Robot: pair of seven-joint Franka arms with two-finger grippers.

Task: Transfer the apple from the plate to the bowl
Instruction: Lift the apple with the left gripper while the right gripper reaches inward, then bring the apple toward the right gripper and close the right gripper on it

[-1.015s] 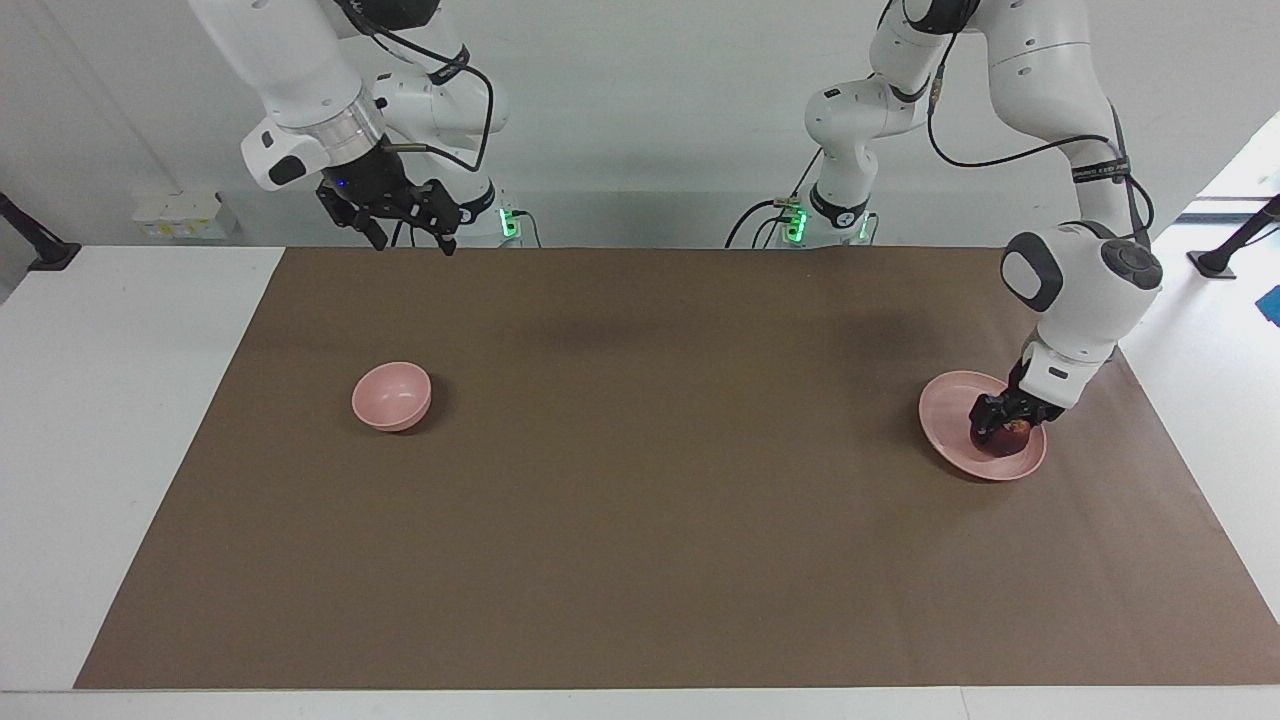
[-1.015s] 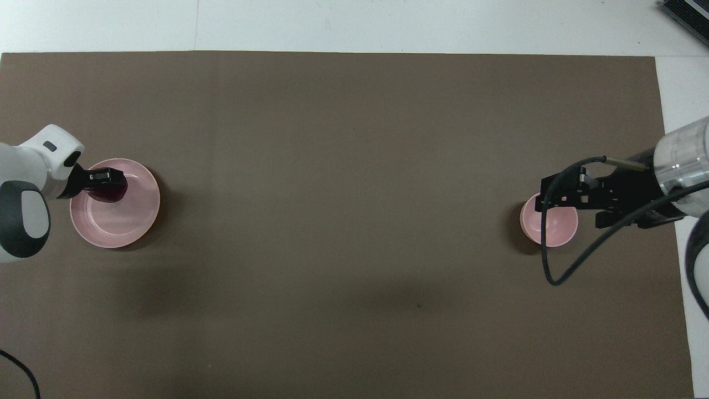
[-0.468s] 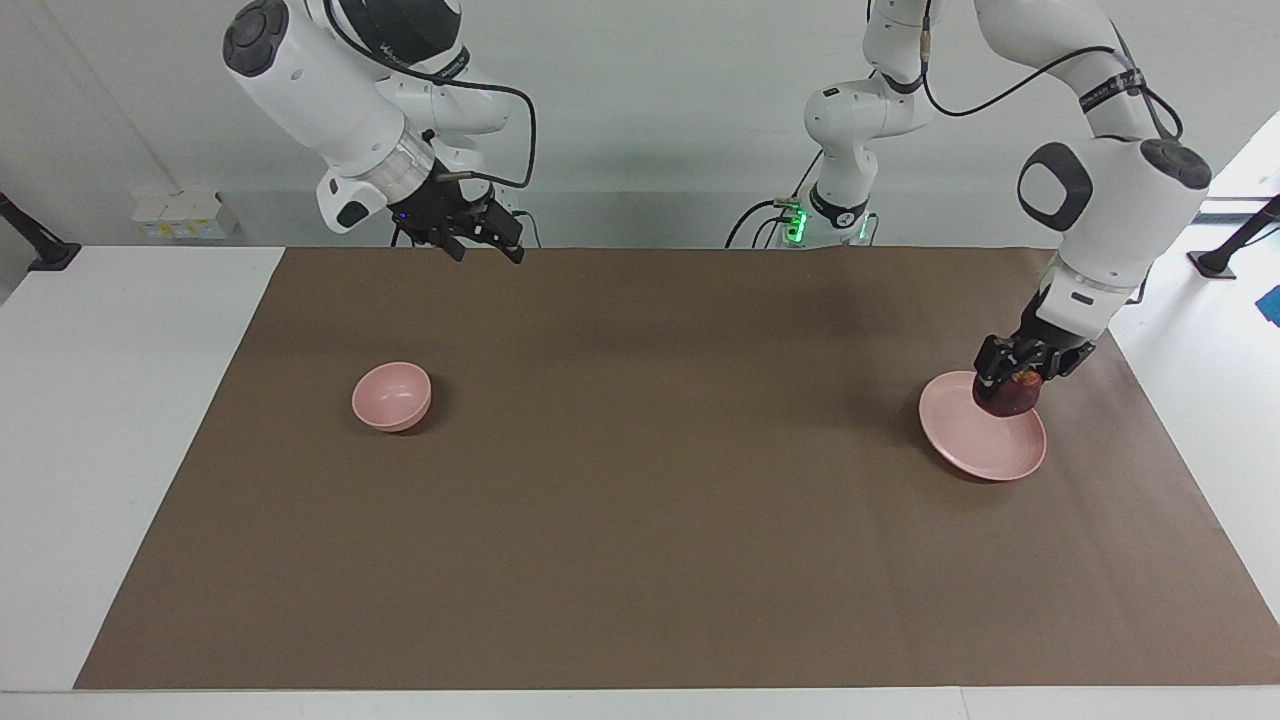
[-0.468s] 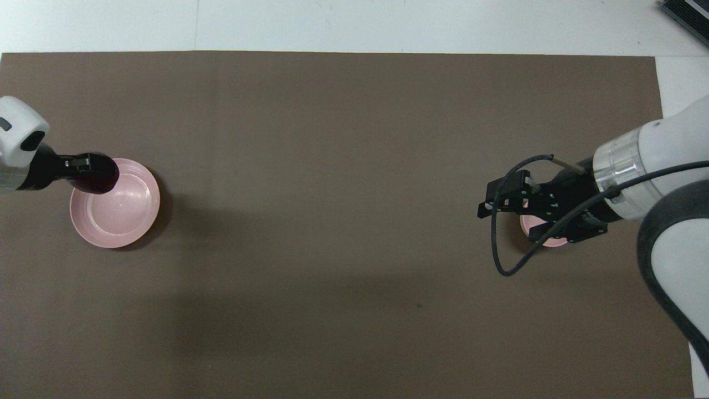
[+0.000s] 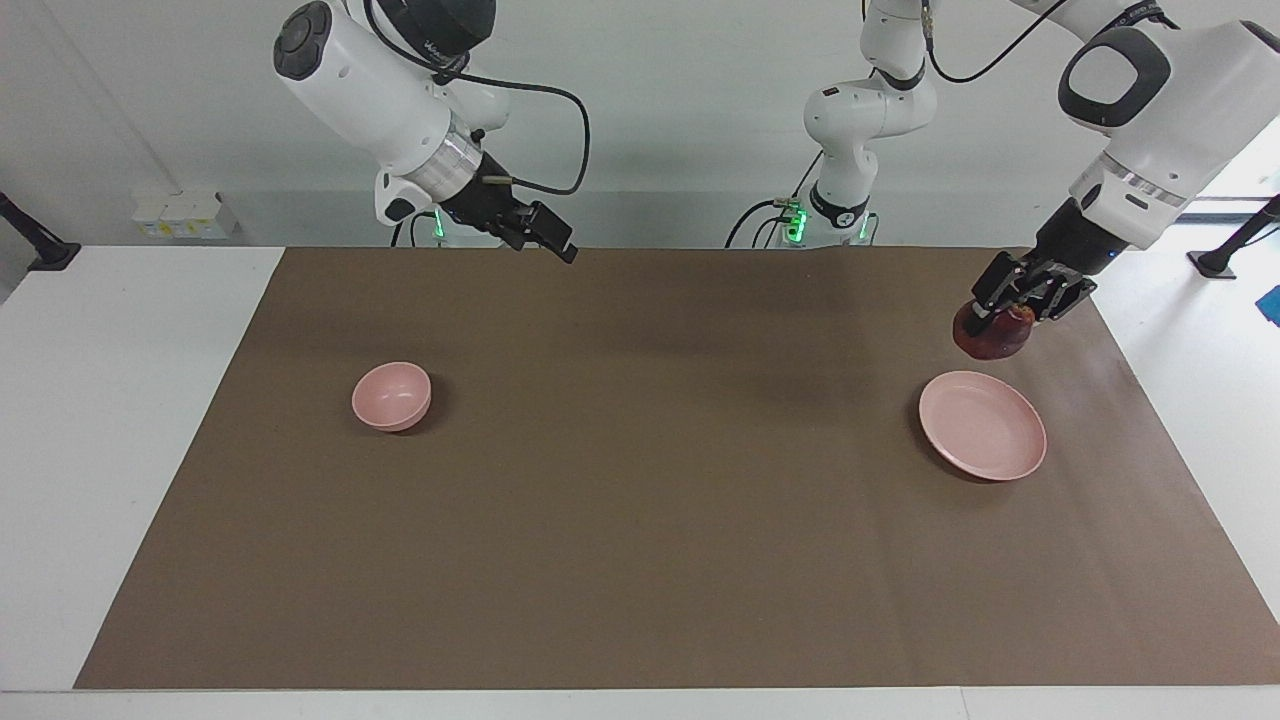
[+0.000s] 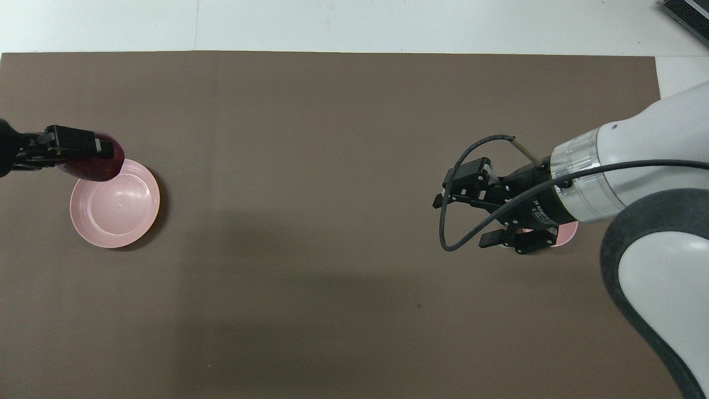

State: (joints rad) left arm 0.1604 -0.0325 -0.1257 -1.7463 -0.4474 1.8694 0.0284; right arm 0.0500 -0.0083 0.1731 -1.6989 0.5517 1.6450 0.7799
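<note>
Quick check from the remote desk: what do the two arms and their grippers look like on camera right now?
Both arms have glossy white rounded shells with dark grey oval joint caps and a silver ring at the wrist. The left gripper and the right gripper are black, angular and two-fingered. A black cable loops loosely along each arm to its wrist. Green lights glow at both bases.

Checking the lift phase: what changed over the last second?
The left pincer, shut on the apple, lifted it off the plate and holds it raised. The right pincer, open, swung toward the table's middle. Plate and bowl stayed put.
</note>
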